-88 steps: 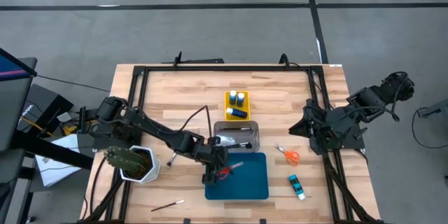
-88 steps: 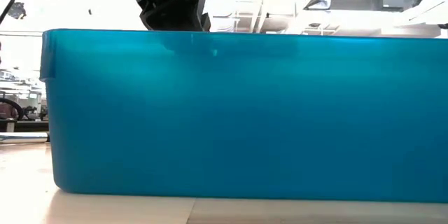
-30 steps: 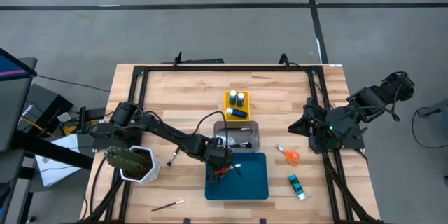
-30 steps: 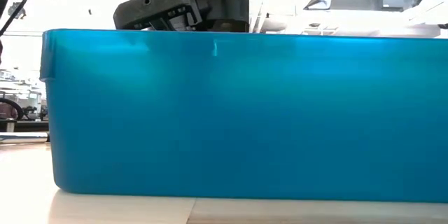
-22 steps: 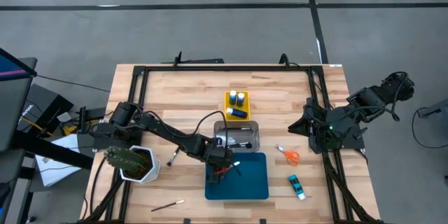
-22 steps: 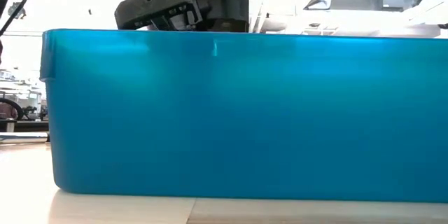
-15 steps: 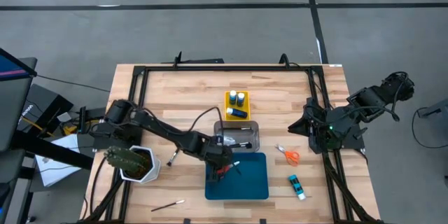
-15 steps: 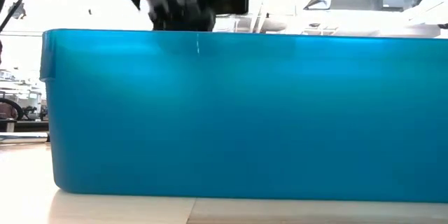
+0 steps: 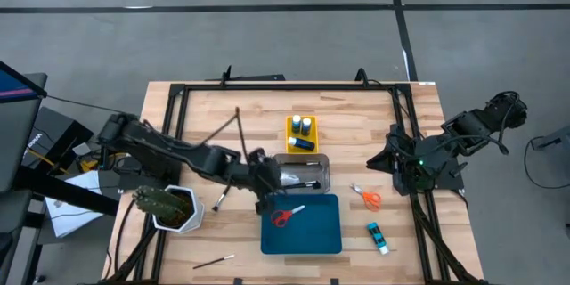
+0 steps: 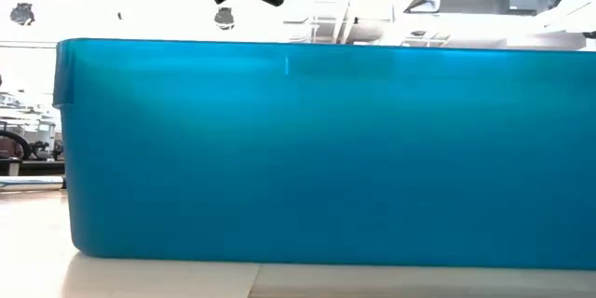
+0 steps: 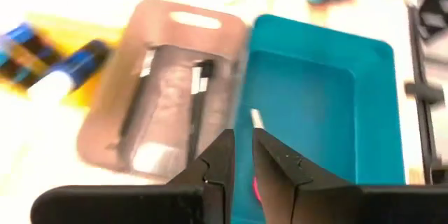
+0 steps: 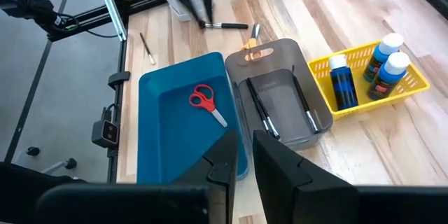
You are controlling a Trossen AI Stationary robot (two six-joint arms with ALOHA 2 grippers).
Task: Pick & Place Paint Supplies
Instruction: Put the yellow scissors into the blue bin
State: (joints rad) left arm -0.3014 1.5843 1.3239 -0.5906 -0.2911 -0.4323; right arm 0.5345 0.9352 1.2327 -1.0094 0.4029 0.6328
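Now the red scissors (image 9: 286, 216) lie flat inside the blue tray (image 9: 325, 236), and just behind them the left gripper (image 9: 264, 194) hangs empty above the tray's far rim, fingers nearly together; farther off, the right gripper (image 12: 240, 155) waits at the table's right edge, fingers close together too

Red-handled scissors (image 9: 284, 216) lie in a blue tray (image 9: 325, 236) beside a gray tray of brushes.
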